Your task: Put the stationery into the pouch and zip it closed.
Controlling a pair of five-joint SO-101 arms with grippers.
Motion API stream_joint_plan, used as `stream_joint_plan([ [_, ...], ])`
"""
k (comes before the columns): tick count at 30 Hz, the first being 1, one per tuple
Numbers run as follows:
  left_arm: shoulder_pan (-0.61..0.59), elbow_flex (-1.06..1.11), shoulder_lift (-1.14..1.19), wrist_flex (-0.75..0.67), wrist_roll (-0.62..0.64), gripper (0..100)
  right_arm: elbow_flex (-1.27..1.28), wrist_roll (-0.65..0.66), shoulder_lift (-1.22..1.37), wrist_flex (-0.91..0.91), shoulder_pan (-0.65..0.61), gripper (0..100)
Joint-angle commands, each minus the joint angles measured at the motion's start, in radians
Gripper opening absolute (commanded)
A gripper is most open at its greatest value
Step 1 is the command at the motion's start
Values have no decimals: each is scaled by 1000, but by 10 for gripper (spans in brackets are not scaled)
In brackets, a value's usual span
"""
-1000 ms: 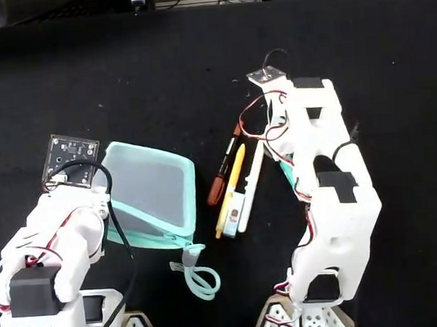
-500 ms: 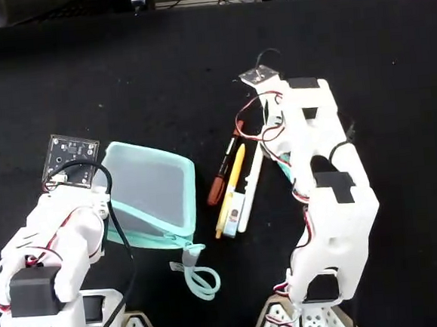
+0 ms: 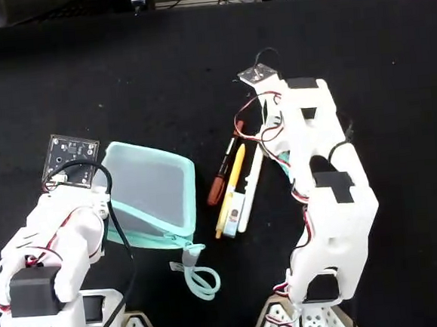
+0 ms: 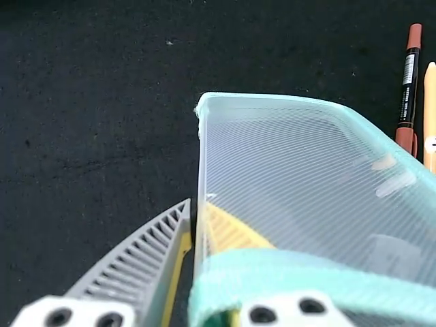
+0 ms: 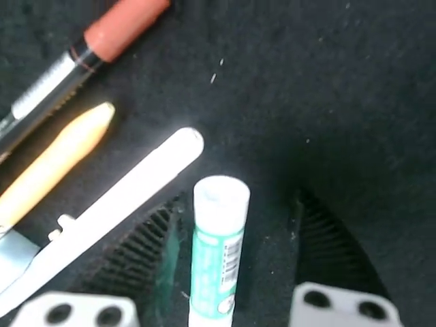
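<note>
The right gripper (image 5: 235,204) hangs low over the table (image 3: 121,80) with its fingers partly open, one on each side of the green-and-white glue stick (image 5: 216,252). The white pen (image 5: 122,191) lies just beside the glue stick — so close that a finger could bump it or pinch it too when the fingers close. The glue stick is round, so it might also roll away or slip out. The brown marker (image 3: 223,174) and the yellow pen (image 3: 231,185) lie next to the white pen, all apart from the pouch (image 3: 151,154).

The left gripper (image 4: 197,225) has its fingers closed on the side wall of the pouch, holding the mouth open. If it lets go, the mouth could flop shut. I see no stationery in the pouch — it looks empty, and the zip is open.
</note>
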Motion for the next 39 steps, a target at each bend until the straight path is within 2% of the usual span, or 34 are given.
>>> stream_joint_plan([
  [1, -8, -7, -8, -21, 6, 30, -27, 11, -10, -46, -12, 230],
  [7, -8, -7, -6, -21, 6, 30, -21, 15, -8, -75, -14, 214],
  [12, -8, -7, -6, -23, 6, 30, -24, 15, -4, -20, -8, 9],
  [14, -7, -7, -6, -23, 6, 30, -28, 17, 15, 11, -6, 61],
  [19, -8, -7, -6, -18, 6, 30, -30, 21, 62, 17, -8, 270],
  [21, -10, -7, -6, -18, 6, 30, -30, 49, 71, 18, -12, 310],
  [31, -10, -7, -6, -23, 6, 30, -35, 54, 1, 103, -5, 193],
  [39, -10, -7, -6, -21, 6, 30, -31, 57, 2, 103, 32, 187],
])
